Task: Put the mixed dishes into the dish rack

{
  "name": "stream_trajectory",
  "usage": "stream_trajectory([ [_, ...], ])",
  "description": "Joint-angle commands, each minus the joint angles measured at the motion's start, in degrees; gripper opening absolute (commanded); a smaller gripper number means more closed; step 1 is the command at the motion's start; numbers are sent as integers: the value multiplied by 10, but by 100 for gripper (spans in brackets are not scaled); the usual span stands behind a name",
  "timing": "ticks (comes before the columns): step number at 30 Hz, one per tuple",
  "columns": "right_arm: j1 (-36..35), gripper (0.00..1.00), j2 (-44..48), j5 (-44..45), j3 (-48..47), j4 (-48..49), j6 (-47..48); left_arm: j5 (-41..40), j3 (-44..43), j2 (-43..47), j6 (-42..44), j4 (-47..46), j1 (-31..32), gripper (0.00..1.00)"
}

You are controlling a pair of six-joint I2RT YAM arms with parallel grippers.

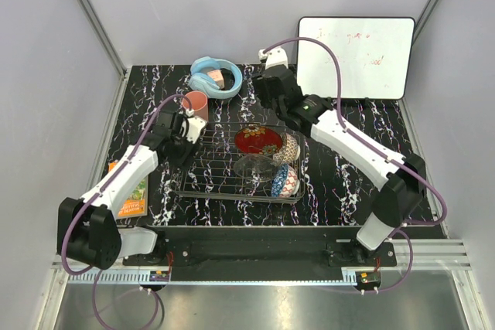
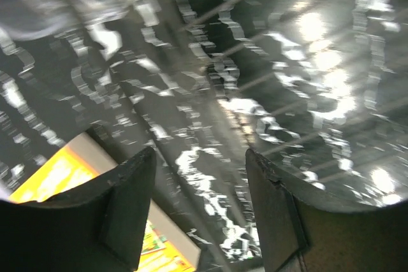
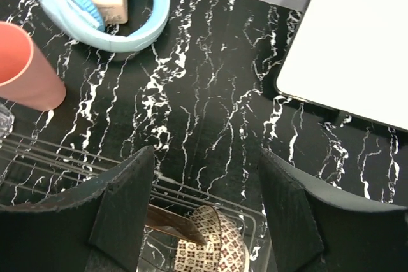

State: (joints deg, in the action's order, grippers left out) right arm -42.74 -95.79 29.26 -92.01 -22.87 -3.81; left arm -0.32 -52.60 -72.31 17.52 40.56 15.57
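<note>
**Status: dish rack [image 1: 209, 179] part-loaded, both arms empty-handed**

We find the rack at frame centre in the top view. Its right half holds the red gold-decorated lacquer dish [image 1: 257, 141], small beige patterned bowl [image 1: 288, 147], clear glass bowl [image 1: 252, 166] and blue patterned bowl [image 1: 285, 182], crowded together. The salmon-pink plastic cup [image 1: 196, 103] stands upright on the table, just off the rack's upper-left corner. The left gripper [image 2: 201, 176] hangs near that corner, fingers apart, nothing between them; its view is blurred. The right gripper [image 3: 207, 176] hovers above the rack's far rim, fingers likewise apart and empty. Light blue headphones [image 1: 209, 79] lie beyond.
</note>
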Motion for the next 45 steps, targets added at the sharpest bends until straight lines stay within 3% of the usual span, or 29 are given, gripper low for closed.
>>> stream_trajectory([
  [1,11,73,45,-7,16,30,-20,75,-26,-9,-17,16,30,61],
  [14,22,73,67,4,55,40,-22,118,-39,-22,-18,43,85,60],
  [20,24,73,68,1,66,43,-23,58,-79,-3,-15,52,89,60],
  [27,26,74,68,-4,75,46,-24,-27,-188,-10,-13,69,69,71],
  [32,25,74,75,-10,83,48,-30,-75,-292,-100,-39,27,14,71],
  [35,25,73,83,-14,94,54,-33,-91,-374,-182,-62,15,-15,66],
  [40,25,72,99,-15,126,69,-33,-111,-486,-298,-78,-14,-32,60],
  [45,26,72,112,-13,148,72,-33,-102,-546,-369,-82,-19,-42,55],
])
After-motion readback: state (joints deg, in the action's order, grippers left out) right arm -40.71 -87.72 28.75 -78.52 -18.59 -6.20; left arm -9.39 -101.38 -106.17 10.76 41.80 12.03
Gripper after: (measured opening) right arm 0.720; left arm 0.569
